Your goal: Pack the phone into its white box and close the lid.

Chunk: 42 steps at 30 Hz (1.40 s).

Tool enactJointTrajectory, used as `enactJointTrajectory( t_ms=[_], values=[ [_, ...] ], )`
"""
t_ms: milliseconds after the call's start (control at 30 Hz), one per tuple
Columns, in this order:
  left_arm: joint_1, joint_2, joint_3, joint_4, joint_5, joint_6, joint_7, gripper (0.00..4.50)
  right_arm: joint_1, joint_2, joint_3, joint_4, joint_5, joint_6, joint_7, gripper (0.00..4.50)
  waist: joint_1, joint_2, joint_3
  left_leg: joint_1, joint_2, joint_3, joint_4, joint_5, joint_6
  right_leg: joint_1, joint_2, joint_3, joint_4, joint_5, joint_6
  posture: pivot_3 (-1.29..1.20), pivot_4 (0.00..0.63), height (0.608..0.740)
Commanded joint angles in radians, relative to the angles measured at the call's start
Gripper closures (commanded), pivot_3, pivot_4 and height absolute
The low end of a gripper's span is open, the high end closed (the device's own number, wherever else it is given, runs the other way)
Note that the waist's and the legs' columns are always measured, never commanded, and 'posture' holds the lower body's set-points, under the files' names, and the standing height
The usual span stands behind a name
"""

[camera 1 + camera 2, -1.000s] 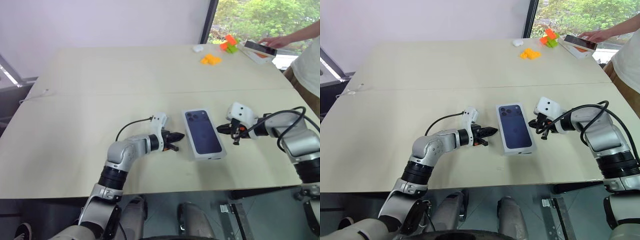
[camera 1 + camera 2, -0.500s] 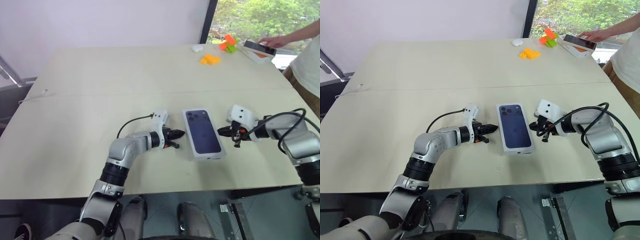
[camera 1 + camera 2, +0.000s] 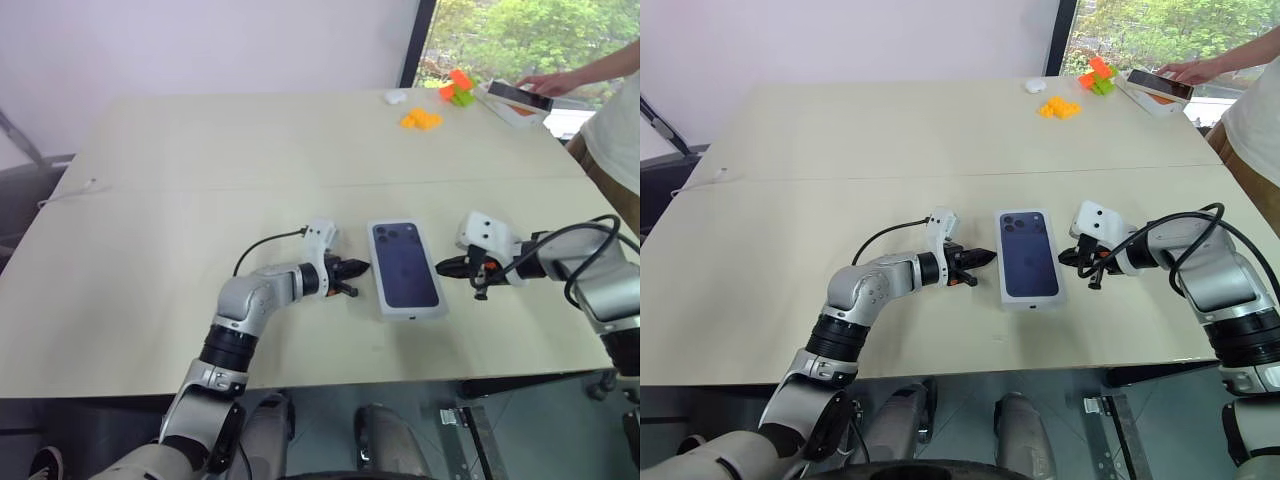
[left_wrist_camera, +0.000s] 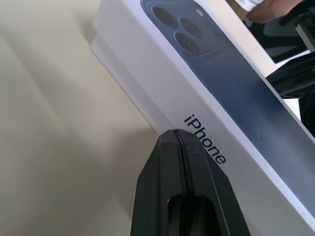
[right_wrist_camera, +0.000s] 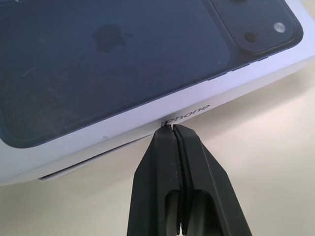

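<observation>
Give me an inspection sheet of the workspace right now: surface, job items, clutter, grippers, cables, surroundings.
Surface: beige table, a seam running across it.
Job's things: lid with the phone picture sits on the white box; a thin gap shows along one bottom edge. Phone itself not visible.
Clutter: orange blocks, orange and green pieces and a small white object at the far edge.
Grippers: left gripper shut, tips beside the lid's left side; right gripper shut, tips beside its right side.
Cables: black cable on the left arm, another on the right arm.
Surroundings: a person's hand on a distant phone; window with greenery.
</observation>
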Motion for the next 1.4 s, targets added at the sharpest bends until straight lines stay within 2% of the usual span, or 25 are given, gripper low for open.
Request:
enactJointTrajectory(
  t_ms=[33,367,667,867,1033,1267,1400],
  values=[
    [-0.012,-0.01,-0.003,-0.025,-0.001,-0.008,-0.011,4.5,0.001,-0.015,-0.027,-0.027,0.0,-0.011,-0.01,4.46,0.0,0.0,0.0,0.0,0.0,0.0,0.0,0.0,0.0,0.0,0.0,0.0,0.0,0.0,0.0,0.0,0.15,0.74],
    [-0.027,-0.02,-0.017,-0.019,0.007,-0.021,-0.021,4.5,0.005,-0.023,-0.024,-0.004,-0.018,-0.03,-0.018,4.46,0.001,0.0,0.0,0.0,0.0,0.0,0.0,0.0,0.0,0.0,0.0,0.0,0.0,0.0,0.0,0.0,0.15,0.74],
    [-0.012,-0.006,-0.011,-0.03,0.014,-0.019,-0.026,4.5,0.047,-0.023,-0.029,-0.064,-0.001,-0.004,-0.017,4.46,0.0,0.0,0.0,0.0,0.0,0.0,0.0,0.0,0.0,0.0,0.0,0.0,0.0,0.0,0.0,0.0,0.15,0.74],
    [-0.048,0.001,0.075,-0.127,-0.061,0.06,-0.001,4.5,-0.077,-0.018,-0.063,0.005,0.03,0.007,-0.013,4.46,-0.003,0.0,0.0,0.0,0.0,0.0,0.0,0.0,0.0,0.0,0.0,0.0,0.0,0.0,0.001,0.0,0.15,0.74],
    [-0.092,-0.011,0.107,-0.152,-0.089,0.093,0.022,4.5,-0.109,0.009,-0.073,-0.007,0.083,0.059,0.0,4.46,0.001,0.0,0.0,0.0,0.0,-0.001,0.0,0.0,0.0,0.0,0.0,0.0,0.0,0.0,0.001,0.0,0.15,0.74],
    [-0.086,-0.073,0.028,-0.036,-0.031,0.016,0.004,4.5,0.004,0.019,-0.026,-0.119,0.104,0.101,0.009,4.46,0.002,0.0,0.0,0.0,-0.001,-0.001,0.0,0.0,0.0,0.001,0.0,0.0,0.0,0.0,0.002,0.0,0.15,0.74],
    [-0.069,-0.068,-0.06,0.022,0.035,-0.037,-0.025,4.5,0.043,0.041,-0.006,-0.122,0.072,0.086,-0.04,4.46,-0.003,0.0,0.0,0.0,-0.001,0.0,0.001,0.0,0.0,0.001,0.0,0.0,0.0,0.001,0.002,0.0,0.15,0.74]
  ],
)
